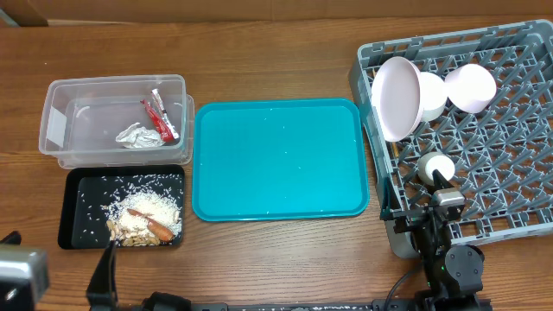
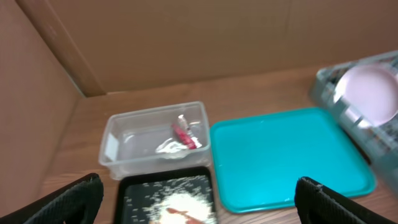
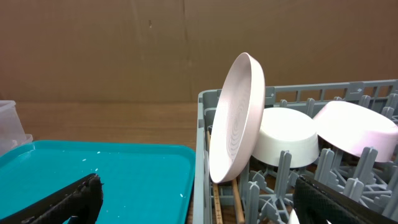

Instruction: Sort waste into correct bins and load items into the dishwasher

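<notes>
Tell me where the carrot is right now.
Overhead view, robot's left side: the carrot lies in the black tray on the rice and nut scraps, the tray sitting nearer the robot than the clear tub.

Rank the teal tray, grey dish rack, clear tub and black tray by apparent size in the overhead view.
1. Grey dish rack, though the frame crops it.
2. Teal tray.
3. Clear tub and black tray: too alike to separate.

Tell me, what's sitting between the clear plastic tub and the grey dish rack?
The large teal tray lies flat between the clear plastic tub and the grey dish rack. The overhead view shows it best.
</notes>
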Motion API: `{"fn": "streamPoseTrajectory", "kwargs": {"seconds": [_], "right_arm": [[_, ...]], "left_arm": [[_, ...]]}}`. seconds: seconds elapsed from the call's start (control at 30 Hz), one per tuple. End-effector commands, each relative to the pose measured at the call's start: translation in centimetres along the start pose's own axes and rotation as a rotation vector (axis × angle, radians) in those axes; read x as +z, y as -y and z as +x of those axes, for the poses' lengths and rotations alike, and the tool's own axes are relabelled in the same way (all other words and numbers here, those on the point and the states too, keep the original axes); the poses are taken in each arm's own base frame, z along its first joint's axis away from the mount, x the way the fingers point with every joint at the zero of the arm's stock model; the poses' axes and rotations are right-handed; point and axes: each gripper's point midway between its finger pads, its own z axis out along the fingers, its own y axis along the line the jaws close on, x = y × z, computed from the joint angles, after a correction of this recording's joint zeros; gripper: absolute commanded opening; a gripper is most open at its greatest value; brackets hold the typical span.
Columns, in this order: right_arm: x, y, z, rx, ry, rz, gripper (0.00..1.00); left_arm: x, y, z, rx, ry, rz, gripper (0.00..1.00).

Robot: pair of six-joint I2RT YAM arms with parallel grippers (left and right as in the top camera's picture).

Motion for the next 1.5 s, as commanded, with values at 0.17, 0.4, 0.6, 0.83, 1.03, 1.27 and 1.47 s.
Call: {"fn": "streamPoseTrajectory", "kwargs": {"seconds": [0.17, 0.4, 0.6, 0.83, 1.03, 1.27, 1.47], "right_arm": [[0.0, 0.0, 0.1, 0.004, 0.006, -0.002, 1.00], [0.0, 0.0, 0.1, 0.004, 0.006, -0.002, 1.00], [0.0, 0.0, 0.1, 0.004, 0.006, -0.002, 1.00], [0.0, 0.0, 0.1, 0.004, 0.006, -0.002, 1.00], [0.0, 0.0, 0.1, 0.004, 0.006, -0.002, 1.00], [0.0, 0.0, 0.1, 0.004, 0.006, -0.002, 1.00], [0.0, 0.0, 0.1, 0.004, 0.006, -0.002, 1.00]], "left_arm": [[6.2, 0.1, 4.4, 0.171, -0.269, -0.053, 1.00], [13.5, 2.0, 5.1, 0.198, -0.257, -0.026, 1.00], [18.1, 3.4, 6.4, 0.232, -0.133, 0.034, 1.00], [20.1, 2.6, 11.0, 0.175, 0.016, -0.007, 1.00], [21.0, 2.9, 14.8, 0.166, 0.186, -0.034, 1.00], [23.3, 4.5, 18.4, 0.173, 0.304, 0.016, 1.00], [25.0, 5.7, 20.6, 0.183, 0.354, 0.067, 1.00]]}}
